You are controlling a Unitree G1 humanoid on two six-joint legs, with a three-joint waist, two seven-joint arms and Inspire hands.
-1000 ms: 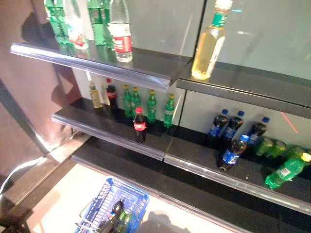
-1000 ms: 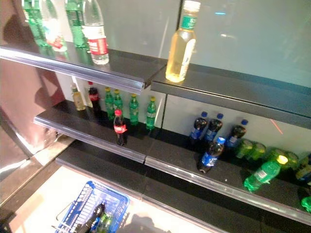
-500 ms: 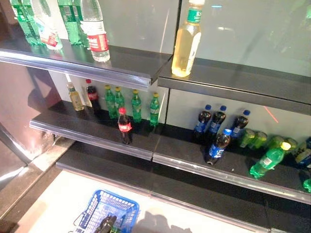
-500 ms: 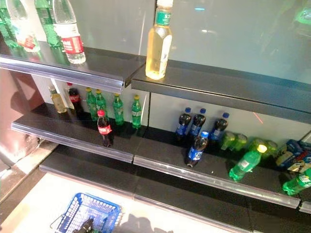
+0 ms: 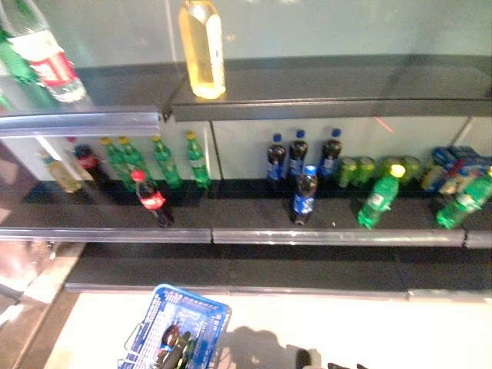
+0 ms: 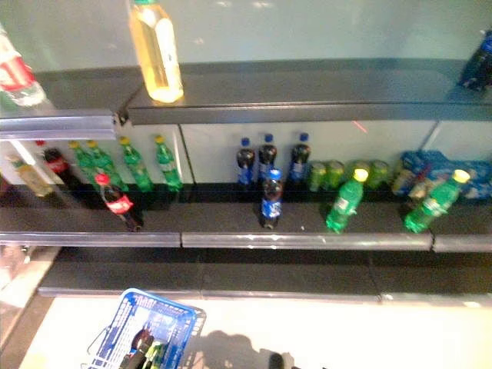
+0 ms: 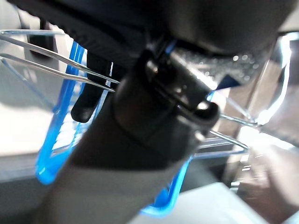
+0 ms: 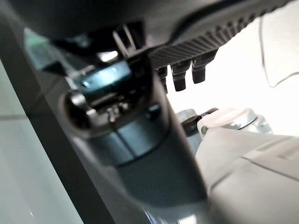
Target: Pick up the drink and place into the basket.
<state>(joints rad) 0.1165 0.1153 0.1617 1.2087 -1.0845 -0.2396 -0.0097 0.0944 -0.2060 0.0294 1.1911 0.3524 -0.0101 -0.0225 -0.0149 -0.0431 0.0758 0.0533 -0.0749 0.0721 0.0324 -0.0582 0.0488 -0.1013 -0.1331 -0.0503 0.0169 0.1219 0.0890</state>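
Note:
The blue basket (image 5: 201, 302) hangs low at the left, off the pale floor, with a few drinks lying in it. My left hand (image 7: 154, 107) is shut on its thin wire handles (image 7: 56, 70). On the middle shelf a dark bottle with a blue label (image 5: 304, 194) stands alone near the front edge. A dark bottle with a red label (image 5: 152, 198) stands forward at the left. A green bottle with a yellow cap (image 5: 378, 198) leans to the right of the blue-label bottle. My right hand (image 8: 182, 74) hangs with relaxed fingers and holds nothing.
A tall yellow drink (image 5: 203, 48) stands on the upper shelf (image 5: 323, 100). Small green bottles (image 5: 157, 160), dark blue-cap bottles (image 5: 298, 154), green cans (image 5: 365, 167) and blue packs (image 5: 453, 163) line the back of the middle shelf. A silver rail (image 5: 338, 237) edges that shelf.
The whole picture has swung to the right, so the camera has moved and the shelves now face me squarely. The blue basket still hangs at the lower left.

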